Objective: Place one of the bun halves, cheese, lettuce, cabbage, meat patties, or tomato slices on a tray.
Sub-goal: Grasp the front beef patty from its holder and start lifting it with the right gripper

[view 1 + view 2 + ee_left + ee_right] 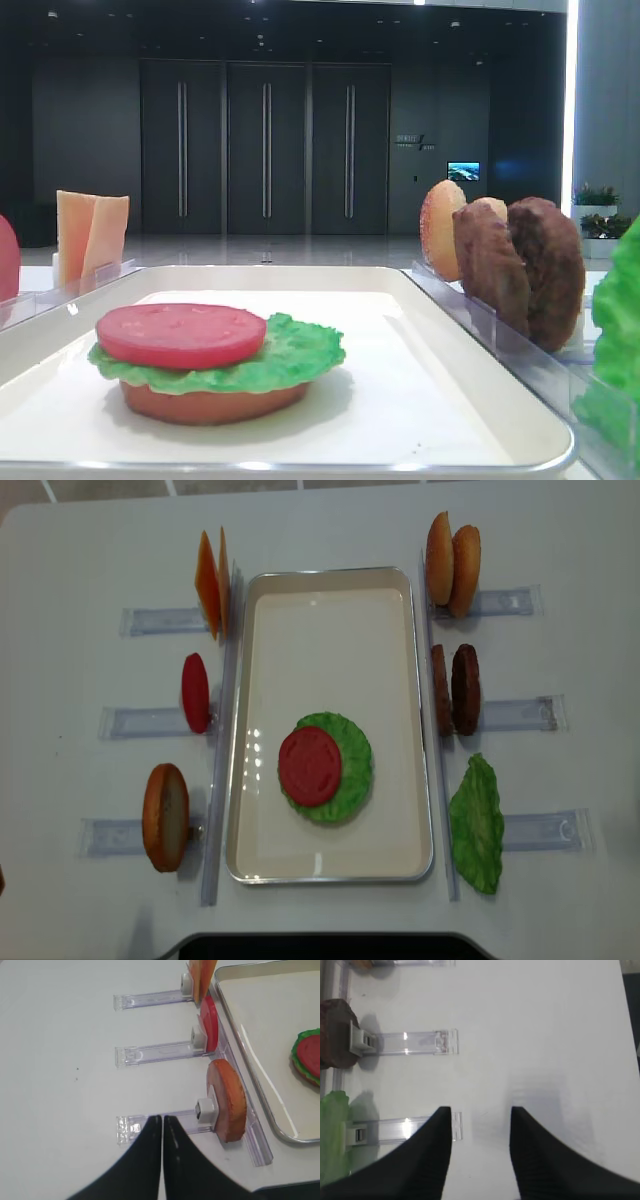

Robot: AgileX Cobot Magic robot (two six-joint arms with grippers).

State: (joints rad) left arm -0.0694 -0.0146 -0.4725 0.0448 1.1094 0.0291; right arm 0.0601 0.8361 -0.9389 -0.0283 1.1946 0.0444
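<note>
White table (330, 530) carries my tray (415, 710) (dark doors at twelve o'clock); right gripper (480, 1115) parted, empty, left gripper (163, 1120) pressed together.

This looks like a demonstration set-up in a large public hall or lobby, not a kitchen. Behind the white table (560, 540) stand tall dark panelled doors (265, 150) with long vertical handles, a small lit screen (463, 171) on the dark wall, potted plants (598, 195) and a glossy floor. Toy food stands upright in clear plastic holder racks (155, 1053), ahead of the left hand (162, 1119), beside a white tray (330, 865).
</note>
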